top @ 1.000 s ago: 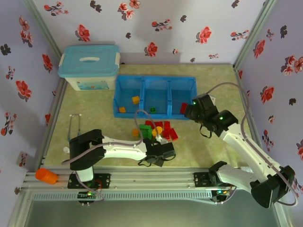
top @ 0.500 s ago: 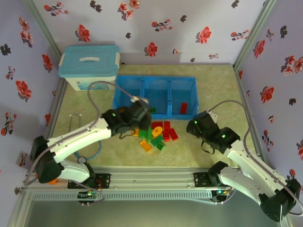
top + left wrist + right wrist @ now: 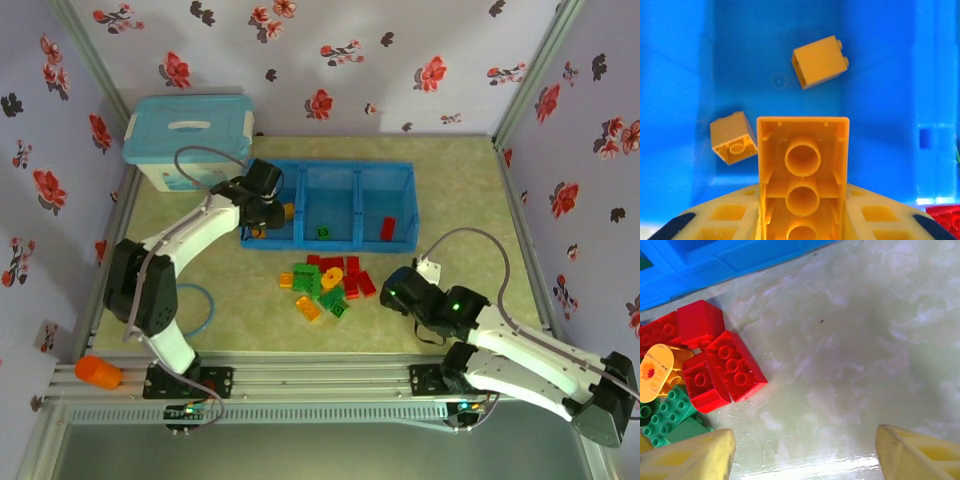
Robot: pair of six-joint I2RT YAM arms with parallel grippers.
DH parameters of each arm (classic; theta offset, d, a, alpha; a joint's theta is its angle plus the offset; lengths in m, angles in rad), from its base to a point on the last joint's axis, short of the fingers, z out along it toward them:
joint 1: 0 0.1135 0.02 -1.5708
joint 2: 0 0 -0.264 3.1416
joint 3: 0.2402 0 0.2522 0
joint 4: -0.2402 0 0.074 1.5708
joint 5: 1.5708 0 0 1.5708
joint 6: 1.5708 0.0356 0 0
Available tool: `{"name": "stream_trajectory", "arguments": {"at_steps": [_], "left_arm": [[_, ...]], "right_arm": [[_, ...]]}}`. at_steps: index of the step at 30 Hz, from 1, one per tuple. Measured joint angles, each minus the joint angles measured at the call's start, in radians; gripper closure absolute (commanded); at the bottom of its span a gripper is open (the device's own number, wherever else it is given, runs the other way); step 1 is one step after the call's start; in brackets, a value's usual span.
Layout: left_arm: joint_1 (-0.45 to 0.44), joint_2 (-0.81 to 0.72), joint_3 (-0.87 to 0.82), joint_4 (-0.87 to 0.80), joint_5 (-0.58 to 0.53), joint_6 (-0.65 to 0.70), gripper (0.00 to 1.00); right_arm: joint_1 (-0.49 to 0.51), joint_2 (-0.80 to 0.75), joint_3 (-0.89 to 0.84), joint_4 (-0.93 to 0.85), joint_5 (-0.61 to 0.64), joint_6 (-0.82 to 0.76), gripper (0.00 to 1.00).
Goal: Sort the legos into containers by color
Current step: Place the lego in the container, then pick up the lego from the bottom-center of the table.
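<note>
Over the tray's (image 3: 330,165) left compartment (image 3: 765,45) the held brick (image 3: 802,170) is orange-yellow. Its long axis runs out along the fingers into the tray, and its hollow underside with round tubes faces the wrist camera. The left end effector (image 3: 802,217) is closed onto its two long sides. Below it in that compartment lie two small orange-yellow bricks, one tipped near the front wall (image 3: 733,137) and one farther back (image 3: 820,61). The middle compartment holds one green brick (image 3: 323,232) and the right compartment one red brick (image 3: 388,228). In front of the tray a mixed pile (image 3: 328,285) of red, green and orange-yellow bricks lies on the surface (image 3: 450,200). Just right of the pile, the right end effector (image 3: 397,290) is spread wide over bare surface, holding nothing.
</note>
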Motion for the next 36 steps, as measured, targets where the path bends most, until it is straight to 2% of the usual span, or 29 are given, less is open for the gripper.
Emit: {"name": "stream_trajectory", "arguments": {"at_steps": [2, 3, 6, 8, 14, 19, 26, 31, 36], "left_arm": [[0.015, 0.039, 0.033, 0.001, 0.013, 0.011, 0.65], [0.02, 0.053, 0.046, 0.001, 0.018, 0.016, 0.61], [0.029, 0.09, 0.081, -0.007, 0.024, 0.029, 0.35], [0.03, 0.103, 0.1, -0.02, 0.026, 0.032, 0.28], [0.027, 0.053, 0.092, -0.029, 0.032, 0.035, 0.29], [0.009, -0.187, 0.0, -0.016, 0.032, 0.03, 0.3], [-0.04, -0.574, -0.263, 0.031, 0.032, -0.032, 0.31], [-0.095, -0.708, -0.481, 0.02, 0.021, -0.1, 0.32], [-0.141, -0.838, -0.629, -0.018, 0.011, -0.169, 0.32]], "right_arm": [[0.018, 0.0, 0.0, 0.0, 0.008, 0.012, 0.26], [0.029, 0.002, 0.0, 0.0, 0.014, 0.017, 0.26], [0.058, 0.02, 0.001, 0.0, 0.026, 0.031, 0.26], [0.076, 0.045, 0.003, 0.001, 0.032, 0.039, 0.26], [0.133, 0.122, 0.026, 0.006, 0.043, 0.047, 0.25], [0.172, 0.205, 0.071, 0.039, 0.041, 0.042, 0.23], [0.209, 0.418, 0.135, 0.151, -0.041, 0.003, 0.23], [0.224, 0.589, 0.21, 0.214, -0.097, -0.027, 0.27], [0.228, 0.71, 0.253, 0.267, -0.132, -0.045, 0.32]]}}
